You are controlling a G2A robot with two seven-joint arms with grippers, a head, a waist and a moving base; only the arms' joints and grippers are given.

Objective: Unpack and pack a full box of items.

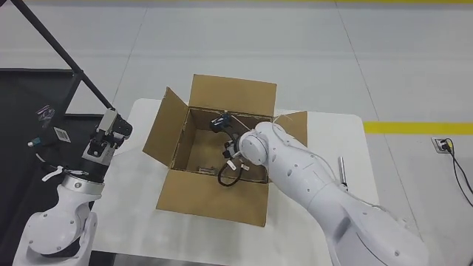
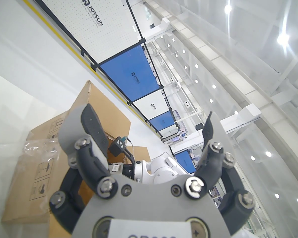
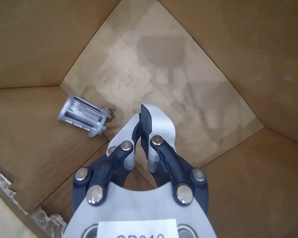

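An open cardboard box (image 1: 214,199) stands in the middle of the white table (image 1: 336,129), flaps spread. My right arm reaches down into it. In the right wrist view my right gripper (image 3: 141,115) hangs inside the box, shut with nothing between its pads. A small silver slotted cylinder (image 3: 83,115) lies on its side on the box floor (image 3: 151,75), against a wall and just beside the fingertips, apart from them. My left gripper (image 2: 149,125) is held up off the table's left side, tilted upward, open and empty; the box (image 2: 39,164) lies beyond it.
A thin pen-like object (image 1: 341,170) lies on the table to the right of the box. A black frame and dark panel (image 1: 37,111) stand at the table's left. The box walls (image 3: 238,25) close in around my right gripper.
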